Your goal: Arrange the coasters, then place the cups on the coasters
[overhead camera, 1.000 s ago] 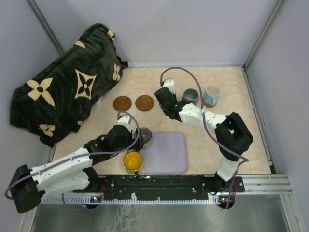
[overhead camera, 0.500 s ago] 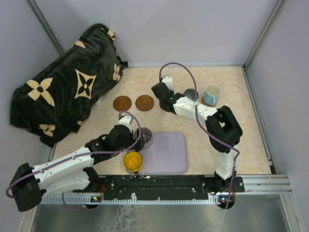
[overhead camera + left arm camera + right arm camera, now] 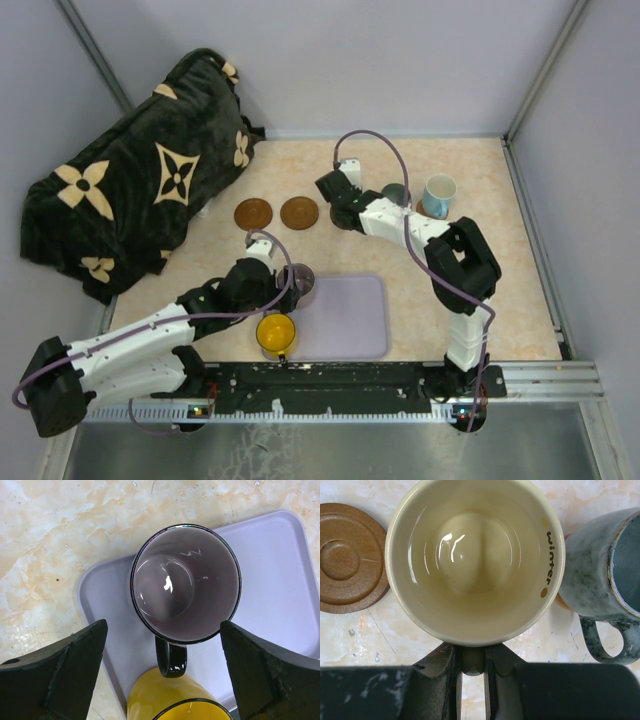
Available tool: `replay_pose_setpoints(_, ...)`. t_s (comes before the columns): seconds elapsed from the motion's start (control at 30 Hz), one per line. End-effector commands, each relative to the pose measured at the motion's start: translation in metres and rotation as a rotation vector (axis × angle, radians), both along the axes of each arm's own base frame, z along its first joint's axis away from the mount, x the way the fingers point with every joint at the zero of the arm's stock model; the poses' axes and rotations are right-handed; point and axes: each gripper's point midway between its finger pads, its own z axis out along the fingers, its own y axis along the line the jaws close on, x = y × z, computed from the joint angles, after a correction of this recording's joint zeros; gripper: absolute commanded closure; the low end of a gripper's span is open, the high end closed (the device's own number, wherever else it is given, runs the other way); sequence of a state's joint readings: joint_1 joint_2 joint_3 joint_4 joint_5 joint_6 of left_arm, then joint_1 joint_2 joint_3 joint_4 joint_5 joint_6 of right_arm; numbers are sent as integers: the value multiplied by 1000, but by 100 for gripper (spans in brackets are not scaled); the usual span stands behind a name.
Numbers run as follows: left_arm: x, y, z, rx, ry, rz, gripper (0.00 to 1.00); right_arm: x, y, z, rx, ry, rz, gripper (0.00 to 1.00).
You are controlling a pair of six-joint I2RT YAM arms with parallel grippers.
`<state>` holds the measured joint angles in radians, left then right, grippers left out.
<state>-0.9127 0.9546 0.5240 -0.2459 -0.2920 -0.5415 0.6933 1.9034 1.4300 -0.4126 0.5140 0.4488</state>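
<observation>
While pinching the handle of the cream cup with the right gripper narrowed on it, holding this cup upright between a brown coaster and the grey-green cup. Judging it stiff, glazed, probably slippery and breakable, so taking the handle close to the wall. Straddling the purple cup on the lavender tray corner with the left gripper fully wide, not touching it.

Beige marbled table: lavender tray, coaster beside coaster, dark blanket.
</observation>
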Motion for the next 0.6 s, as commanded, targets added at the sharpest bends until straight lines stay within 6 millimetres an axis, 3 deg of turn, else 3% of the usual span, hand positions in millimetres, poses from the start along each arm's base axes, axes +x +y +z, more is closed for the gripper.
replay_pose_setpoints(0.0, 6, -4, 10, -9, -25, 2, 0, 29, 10, 41, 97, -124, -35, 100)
replay_pose_setpoints(0.57, 7, -5, 8, -5, -18, 2, 0, 33, 7, 29, 109, -104, -53, 100)
